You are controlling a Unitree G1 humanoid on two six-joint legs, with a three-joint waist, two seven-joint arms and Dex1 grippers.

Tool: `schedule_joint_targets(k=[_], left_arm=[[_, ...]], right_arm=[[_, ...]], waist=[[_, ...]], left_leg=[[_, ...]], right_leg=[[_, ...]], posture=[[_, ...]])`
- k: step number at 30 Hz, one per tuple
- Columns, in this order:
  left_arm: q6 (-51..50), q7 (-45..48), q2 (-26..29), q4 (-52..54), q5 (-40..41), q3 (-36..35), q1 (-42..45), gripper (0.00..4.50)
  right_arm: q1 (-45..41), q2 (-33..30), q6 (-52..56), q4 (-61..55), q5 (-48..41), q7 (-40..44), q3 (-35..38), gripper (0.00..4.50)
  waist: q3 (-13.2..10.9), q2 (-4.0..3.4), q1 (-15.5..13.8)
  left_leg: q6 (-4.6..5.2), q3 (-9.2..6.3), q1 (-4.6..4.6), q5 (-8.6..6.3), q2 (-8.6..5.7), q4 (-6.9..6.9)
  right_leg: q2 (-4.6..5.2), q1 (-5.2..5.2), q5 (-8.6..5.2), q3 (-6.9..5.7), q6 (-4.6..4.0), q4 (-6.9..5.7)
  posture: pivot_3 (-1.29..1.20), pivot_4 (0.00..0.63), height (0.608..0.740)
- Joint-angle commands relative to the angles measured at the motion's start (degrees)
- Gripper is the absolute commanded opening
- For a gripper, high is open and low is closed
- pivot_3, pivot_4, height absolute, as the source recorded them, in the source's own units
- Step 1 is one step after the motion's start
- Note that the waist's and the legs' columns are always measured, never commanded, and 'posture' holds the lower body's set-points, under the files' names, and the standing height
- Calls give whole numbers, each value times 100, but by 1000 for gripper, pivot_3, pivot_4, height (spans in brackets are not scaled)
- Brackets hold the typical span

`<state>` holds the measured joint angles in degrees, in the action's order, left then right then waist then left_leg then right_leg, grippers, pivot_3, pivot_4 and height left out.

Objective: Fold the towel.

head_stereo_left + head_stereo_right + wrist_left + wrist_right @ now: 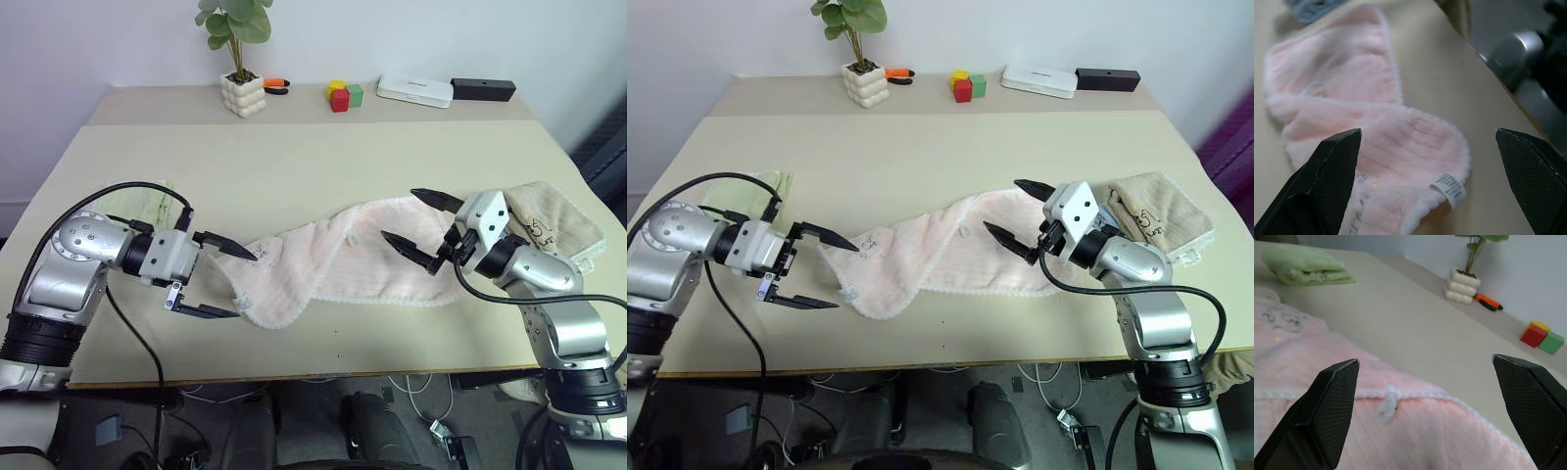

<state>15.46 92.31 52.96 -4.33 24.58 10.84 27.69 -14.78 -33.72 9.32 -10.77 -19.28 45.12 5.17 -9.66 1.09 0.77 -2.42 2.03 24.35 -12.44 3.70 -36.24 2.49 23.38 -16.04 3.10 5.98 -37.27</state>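
**Pink towel flat, both grippers empty**

Wide beige bench carries the long pale pink fluffy towel, lying rumpled near its front edge. Beige folded towel just right of the towel's right end. Left gripper at towel's left end, jaws wide, holding nothing. Right gripper above towel's right end, jaws wide, empty.

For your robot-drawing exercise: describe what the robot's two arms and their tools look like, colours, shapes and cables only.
Both arms have rounded silver-grey metal segments with black joint bands. A black cable loops along the left arm, another along the right. The left tool has a pale grey body; the right tool carries an angular white housing. Each ends in two long, tapering black fingers with a fine textured inner face.
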Motion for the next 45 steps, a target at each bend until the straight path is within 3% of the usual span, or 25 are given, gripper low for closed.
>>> schedule_joint_targets(k=[1,8,15,19,25,26,30,36,45], left_arm=[[887,19,133,-123,-269,593,136,4500],[1836,19,-374,-942,-1085,1544,633,4500],[2203,-134,-1057,-1846,-1998,1635,1064,4500],[2347,-138,-1185,-2078,-2245,1708,1110,3321],[2114,-121,-1334,-1884,-2094,1605,1134,410],[2068,-97,-1319,-1856,-2080,1593,1120,85],[1619,-113,-1350,-1544,-1525,1320,1005,85],[260,-420,-1234,-991,-272,219,825,85],[-92,-563,-916,-1006,0,-755,501,85]], right_arm=[[-68,76,-135,-240,1,-120,38,4435],[179,2,-147,-393,105,-268,177,4435],[431,0,-52,-717,94,-459,265,4435],[492,-43,-15,-793,59,-509,346,4500],[545,-27,0,-826,55,-552,369,4500],[551,-25,-9,-819,60,-556,366,4500],[419,4,-78,-647,160,-625,314,4500],[-76,62,-152,-100,385,-864,268,4500],[-1252,118,530,1510,940,-1362,13,4500]], waist=[[0,0,-5],[0,0,-56],[1,-2,-34],[9,-14,-39],[12,-20,-124],[12,-20,-133],[12,-20,-133],[10,-19,-112],[7,-21,-36]], left_leg=[[0,0,0,0,0,0],[0,0,5,0,-2,-15],[1,-1,7,0,-2,-22],[1,-3,0,0,-2,-24],[2,-4,2,0,-2,-42],[2,-5,4,0,-2,-46],[4,-5,6,-2,-2,-51],[5,-8,9,-2,0,-54],[11,-8,10,-6,1,-54]], right_leg=[[-1,0,1,0,1,0],[1,-3,-2,0,-4,0],[-2,-4,1,1,1,-1],[-2,-13,3,1,6,-2],[-1,-22,-3,1,-5,-2],[-1,-21,-3,1,-5,-2],[-1,-21,-3,1,-5,-2],[-3,-18,-2,0,-4,-7],[-4,-16,-2,-3,-1,-8]], posture=[[0,150,740],[0,150,740],[0,150,740],[0,150,740],[0,150,740],[0,150,740],[0,150,740],[0,150,740],[0,150,740]])
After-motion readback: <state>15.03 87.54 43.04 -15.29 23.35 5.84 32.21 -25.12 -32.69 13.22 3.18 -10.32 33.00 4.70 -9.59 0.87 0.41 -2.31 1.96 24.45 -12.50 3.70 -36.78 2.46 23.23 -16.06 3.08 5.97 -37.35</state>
